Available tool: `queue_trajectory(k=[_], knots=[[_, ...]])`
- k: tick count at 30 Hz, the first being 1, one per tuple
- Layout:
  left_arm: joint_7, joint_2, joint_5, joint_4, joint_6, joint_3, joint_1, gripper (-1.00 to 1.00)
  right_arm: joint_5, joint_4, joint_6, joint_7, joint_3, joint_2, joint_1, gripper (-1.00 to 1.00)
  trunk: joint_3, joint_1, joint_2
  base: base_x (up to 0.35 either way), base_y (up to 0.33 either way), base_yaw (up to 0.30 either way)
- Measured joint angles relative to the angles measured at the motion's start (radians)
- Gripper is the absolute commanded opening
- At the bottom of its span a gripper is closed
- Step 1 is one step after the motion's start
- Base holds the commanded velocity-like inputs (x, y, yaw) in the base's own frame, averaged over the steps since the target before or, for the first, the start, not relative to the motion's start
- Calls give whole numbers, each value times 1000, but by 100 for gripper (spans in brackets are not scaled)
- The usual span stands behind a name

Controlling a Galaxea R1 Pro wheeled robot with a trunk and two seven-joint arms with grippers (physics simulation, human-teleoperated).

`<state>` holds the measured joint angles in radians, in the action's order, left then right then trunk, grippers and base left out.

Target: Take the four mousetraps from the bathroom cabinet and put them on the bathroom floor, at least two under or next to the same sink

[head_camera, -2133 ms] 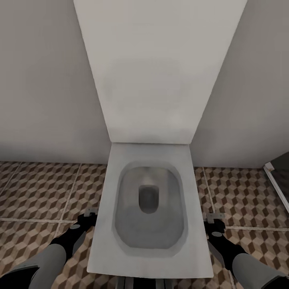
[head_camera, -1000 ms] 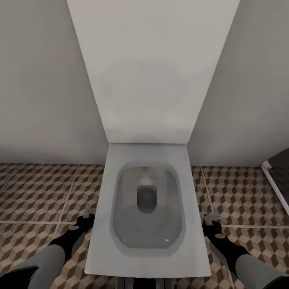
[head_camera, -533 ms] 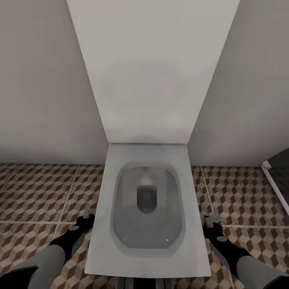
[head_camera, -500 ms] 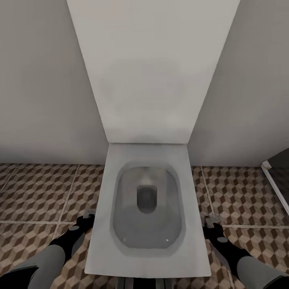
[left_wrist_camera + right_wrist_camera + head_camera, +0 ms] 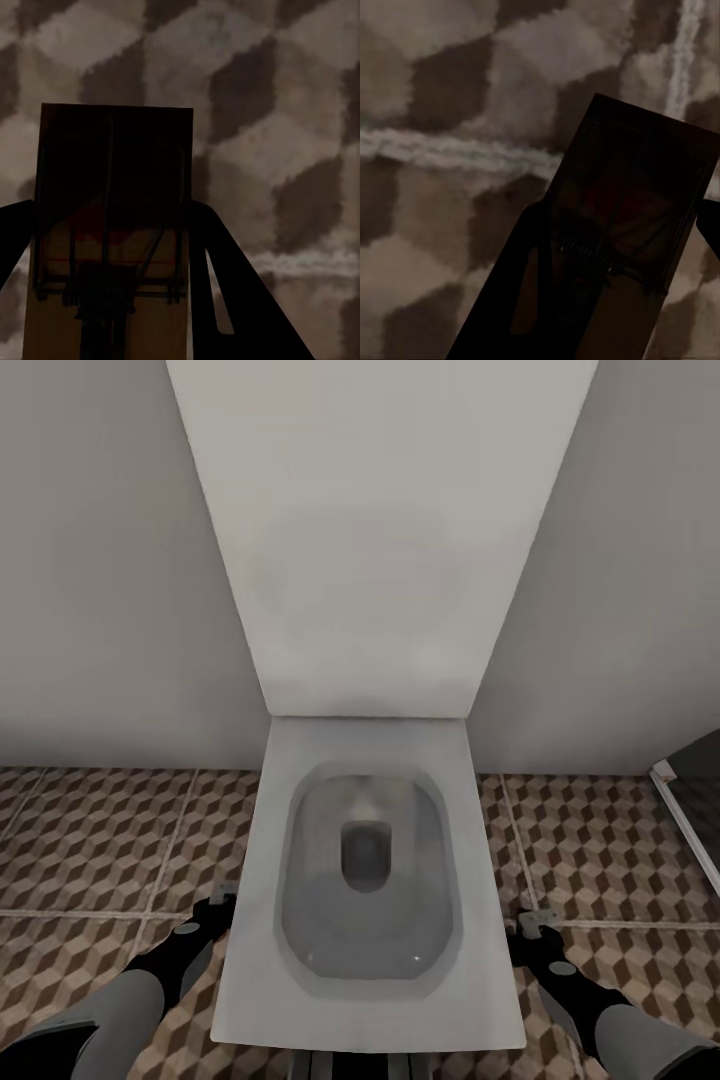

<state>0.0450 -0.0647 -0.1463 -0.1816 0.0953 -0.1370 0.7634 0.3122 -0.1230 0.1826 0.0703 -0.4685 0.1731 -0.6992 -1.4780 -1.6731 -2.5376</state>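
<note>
1. In the head view, a white toilet (image 5: pixel 365 880) fills the centre of the frame. The patterned bathroom floor (image 5: pixel 100 830) spreads to either side, and a grey wall (image 5: pixel 100 560) stands behind.
2. The left gripper (image 5: pixel 222 896) sits low at the lower left, just beside the toilet's edge. In the left wrist view it is closed around a mousetrap (image 5: pixel 112 225), a tan board with dark wire parts, held over the cube-pattern tiles.
3. The right gripper (image 5: pixel 538 920) sits at the lower right, also beside the toilet. In the right wrist view it clasps a second mousetrap (image 5: pixel 622 247), which is tilted and hangs above a grout line.
4. Progress, as I judge it: two traps are out of the cabinet and in hand, and neither is set down yet. The other two traps are unaccounted for.
5. What remains, as I judge it: reach the sink, lay these two under or beside it, and then deal with the rest.
</note>
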Motion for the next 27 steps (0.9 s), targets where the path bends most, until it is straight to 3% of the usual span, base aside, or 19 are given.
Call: queue_trajectory(k=[27], knots=[[2,-1,3,132,46,-1,0,-100,-1,41,16,-1,0,-13,0,-100,0,0,0,0,0,0]])
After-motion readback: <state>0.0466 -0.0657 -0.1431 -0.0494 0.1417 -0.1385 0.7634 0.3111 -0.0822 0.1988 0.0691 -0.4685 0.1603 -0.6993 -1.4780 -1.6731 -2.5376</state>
